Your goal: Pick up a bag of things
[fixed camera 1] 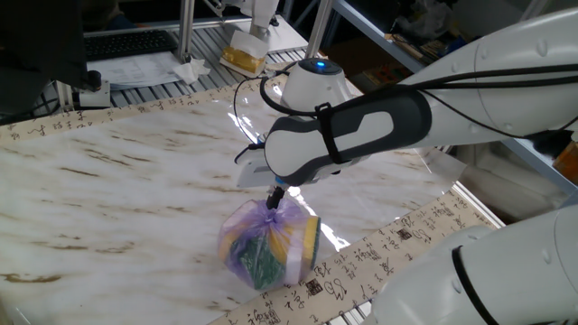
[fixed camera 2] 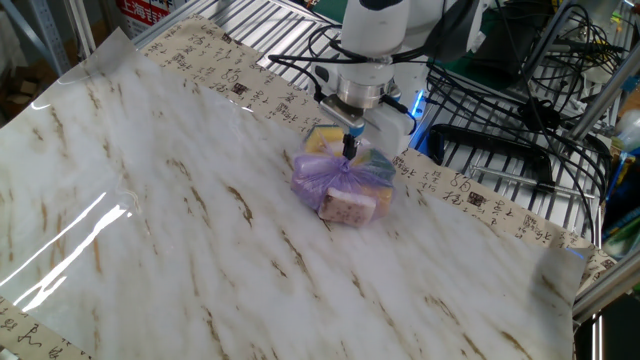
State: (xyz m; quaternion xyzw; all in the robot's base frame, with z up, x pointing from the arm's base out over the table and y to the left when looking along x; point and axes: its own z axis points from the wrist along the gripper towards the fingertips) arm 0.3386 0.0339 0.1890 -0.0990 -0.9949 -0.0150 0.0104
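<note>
The bag of things (fixed camera 1: 267,242) is a small translucent purple plastic bag with green, yellow and white items inside. It sits on the marble-patterned table near the edge with the printed paper border, and also shows in the other fixed view (fixed camera 2: 345,186). My gripper (fixed camera 1: 275,197) is straight above it, its narrow dark fingers closed just above the knotted top of the bag (fixed camera 2: 348,160). The bag's body still rests on the table. The white arm hides the gripper's upper part in one view.
A paper strip with printed characters (fixed camera 1: 379,253) borders the table edge beside the bag. A yellow packet (fixed camera 1: 242,58) and a keyboard (fixed camera 1: 126,43) lie beyond the far edge. Cables and metal racks (fixed camera 2: 520,120) stand behind the arm.
</note>
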